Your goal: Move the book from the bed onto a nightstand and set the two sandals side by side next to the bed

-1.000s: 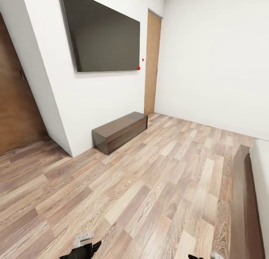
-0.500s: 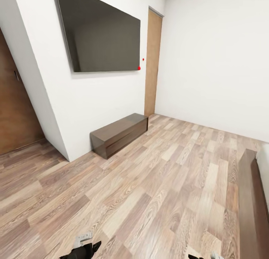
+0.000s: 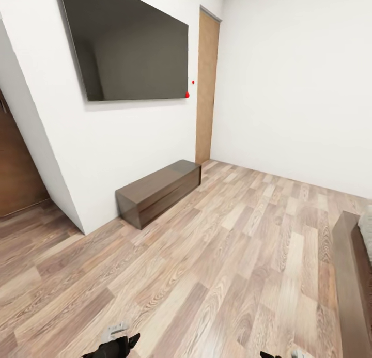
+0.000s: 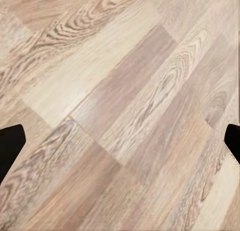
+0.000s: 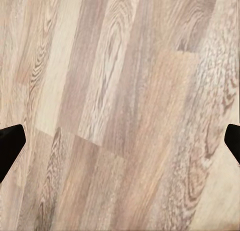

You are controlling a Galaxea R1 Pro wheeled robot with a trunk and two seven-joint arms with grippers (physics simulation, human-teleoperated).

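Bedroom with white walls (image 3: pixel 289 79) and light wood-plank floor (image 3: pixel 217 265) spreading from near to far. On the left wall, a large dark wall-mounted television (image 3: pixel 129 45), two small red dots just right of its lower corner. Far beyond, a tall light-brown door (image 3: pixel 206 84); at far left, a darker brown door (image 3: pixel 15 177). Below the television, against the wall, a long low dark dresser (image 3: pixel 157 191). At right edge, the bed (image 3: pixel 351 275): dark platform, sliver of pale mattress. Book, sandals, nightstand out of sight. Near bottom, left tool (image 4: pixel 120 141) and right tool (image 5: pixel 120 141) both spread wide, released, holding nothing, over bare planks.
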